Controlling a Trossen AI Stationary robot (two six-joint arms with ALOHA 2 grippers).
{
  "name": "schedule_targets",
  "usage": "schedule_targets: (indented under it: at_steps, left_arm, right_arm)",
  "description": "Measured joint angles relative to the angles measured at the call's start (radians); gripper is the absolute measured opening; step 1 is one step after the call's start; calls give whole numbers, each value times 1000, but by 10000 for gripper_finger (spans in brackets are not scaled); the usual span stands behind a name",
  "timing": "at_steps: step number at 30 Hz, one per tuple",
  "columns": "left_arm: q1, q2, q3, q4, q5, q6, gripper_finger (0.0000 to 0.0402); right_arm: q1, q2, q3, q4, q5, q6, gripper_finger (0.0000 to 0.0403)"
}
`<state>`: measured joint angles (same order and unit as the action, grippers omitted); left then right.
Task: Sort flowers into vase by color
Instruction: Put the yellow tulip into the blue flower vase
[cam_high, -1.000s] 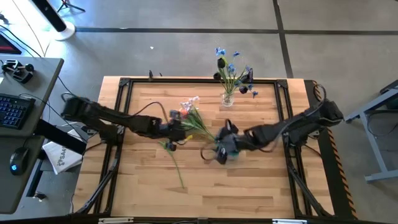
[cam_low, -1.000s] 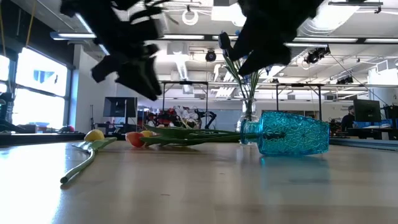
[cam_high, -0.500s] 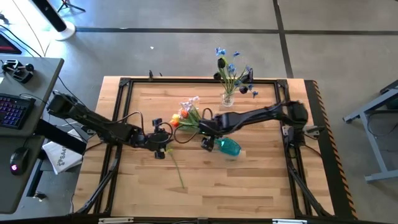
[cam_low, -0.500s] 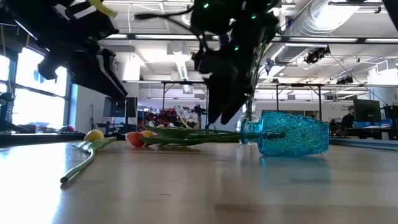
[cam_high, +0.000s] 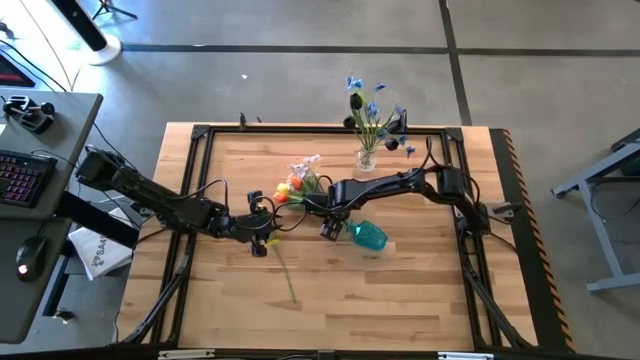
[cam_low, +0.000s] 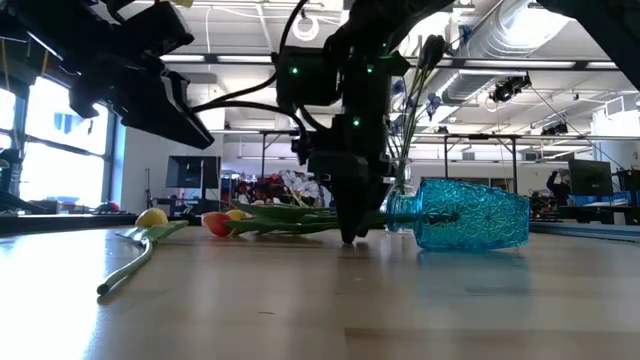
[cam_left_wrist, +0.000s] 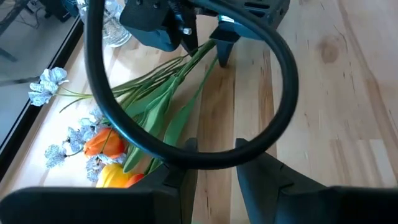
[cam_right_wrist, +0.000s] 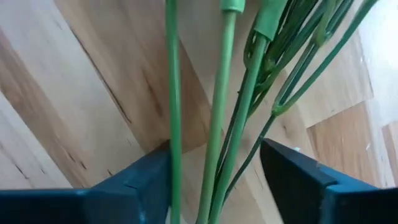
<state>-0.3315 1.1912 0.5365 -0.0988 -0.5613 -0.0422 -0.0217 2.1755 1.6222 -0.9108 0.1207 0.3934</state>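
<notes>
The surface (cam_high: 400, 290) is pale wood planking inside a black frame, standing on a grey floor. In the low view the room behind is a wide workshop with ceiling lights, ducts, a bright window at one side, and a person (cam_low: 556, 190) far off by a monitor. Beside the surface on the left arm's side, a desk carries a keyboard (cam_high: 22, 180) and a mouse (cam_high: 27, 256).

A bunch of flowers (cam_high: 305, 186) lies flat near the middle, its orange, yellow and pale heads toward the far edge, its green stems running toward a blue glass vase (cam_high: 368, 235) that lies on its side just beside them. One yellow flower (cam_low: 150, 217) lies apart, its long stem (cam_high: 282, 265) stretching toward the near edge. A clear vase (cam_high: 366, 158) stands upright at the far edge, holding blue and dark-headed flowers (cam_high: 372, 108).

The right pincer (cam_high: 325, 212) is down over the stems of the lying bunch, fingers wide, with several stems (cam_right_wrist: 217, 124) between them and nothing clamped. The left pincer (cam_high: 262, 232) hangs above the surface just beside the heads of the bunch; its fingers (cam_left_wrist: 261, 171) are narrowly parted and empty. A black cable loop (cam_left_wrist: 186, 143) crosses in front of the left wrist camera, hiding part of the bunch.
</notes>
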Motion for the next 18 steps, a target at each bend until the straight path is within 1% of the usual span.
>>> schedule_targets:
  at_steps: [3, 9, 10, 11, 14, 18]
  left_arm:
    - [-2, 0, 0, 0, 0, -2, 94]
    - [-14, 0, 0, 0, 0, -9, 94]
    - [-16, 0, 0, 0, 0, -9, 94]
    - [-19, 0, 0, 0, 0, -8, 94]
    - [-23, 0, 0, 0, 0, -8, 94]
    - [-23, 0, 0, 0, 0, -8, 94]
  right_arm:
    - [-7, 0, 0, 8, 0, 9, 168]
    - [-12, 0, 0, 5, 0, 26, 27]
    - [-9, 0, 0, 2, 0, 29, 14]
    - [-6, -1, 0, 0, 0, 33, 10]
    - [7, -15, 0, -10, 3, 59, 18]
    - [33, -50, 0, -27, 17, 80, 5]
